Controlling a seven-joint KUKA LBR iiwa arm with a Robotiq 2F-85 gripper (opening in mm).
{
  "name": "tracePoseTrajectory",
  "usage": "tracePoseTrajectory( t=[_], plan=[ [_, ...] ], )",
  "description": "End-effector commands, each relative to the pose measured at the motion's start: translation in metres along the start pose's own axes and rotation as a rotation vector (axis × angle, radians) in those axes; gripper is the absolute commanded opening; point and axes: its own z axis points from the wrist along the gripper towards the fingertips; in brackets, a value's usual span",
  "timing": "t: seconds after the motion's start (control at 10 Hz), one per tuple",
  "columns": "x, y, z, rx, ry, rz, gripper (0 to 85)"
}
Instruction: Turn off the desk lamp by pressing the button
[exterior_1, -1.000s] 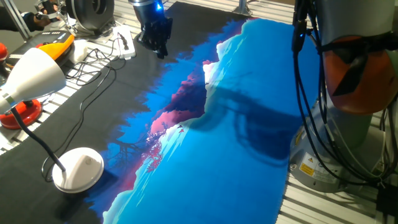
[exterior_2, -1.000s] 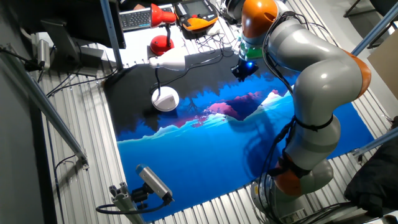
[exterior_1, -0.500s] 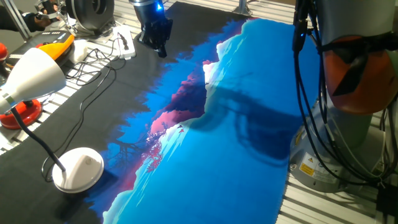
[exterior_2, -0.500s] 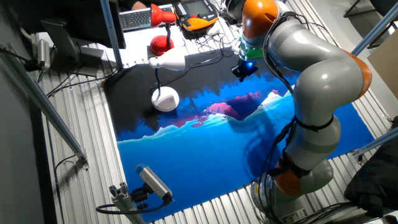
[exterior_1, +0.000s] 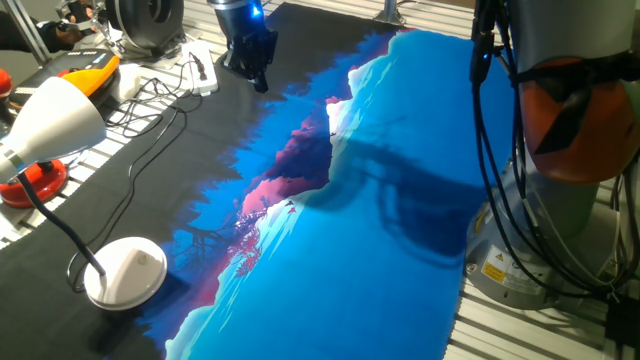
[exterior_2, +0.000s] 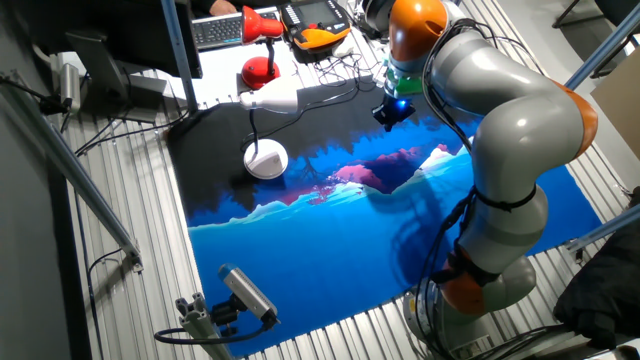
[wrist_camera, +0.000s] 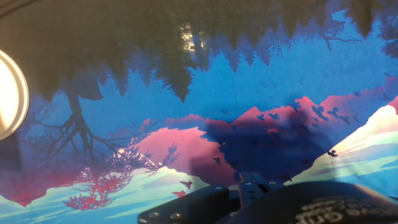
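In one fixed view the desk lamp (exterior_1: 75, 170) stands at the lower left of the frame: its round white dome base (exterior_1: 127, 271) rests on the surface (exterior_1: 400, 140) where the dark part of the printed mat meets the blue. A thin black neck curves up from the base to the white cone shade at the left edge. A faint greyish mark, the button (exterior_1: 141, 262), shows on top of the dome.

The end effector (exterior_1: 258, 78) hangs at the top centre of that frame, above the dark far edge of the mat and well apart from the lamp. Its fingertips blend into one dark shape, so I cannot tell whether it is released or clenched.

In the other fixed view the lamp sits left of centre and the end effector (exterior_2: 390, 121) is to its right, under the grey and orange arm (exterior_2: 500, 110). A red lamp (exterior_2: 260, 45) stands near the top. The hand view shows the mat's mountain print, with a bright round edge at far left.
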Motion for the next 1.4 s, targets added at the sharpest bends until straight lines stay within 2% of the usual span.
tracePoseTrajectory(
  t=[0.0, 0.8, 0.9, 1.0, 1.1, 1.2, 1.3],
  plan=[
    [0.0000, -0.0001, 0.0000, -0.001, -0.002, 0.007, 0.0],
    [0.0000, -0.0001, 0.0000, -0.006, -0.007, 0.036, 0.0],
    [0.0000, -0.0001, 0.0000, 0.023, -0.025, 0.045, 0.0],
    [0.0000, -0.0001, 0.0000, 0.000, -0.032, 0.061, 0.0],
    [0.0000, -0.0001, 0.0000, -0.066, -0.027, 0.088, 0.0],
    [0.0000, -0.0001, 0.0000, -0.065, -0.017, 0.106, 0.0],
    [0.0000, -0.0001, 0.0000, -0.080, -0.020, 0.123, 0.0]
  ],
)
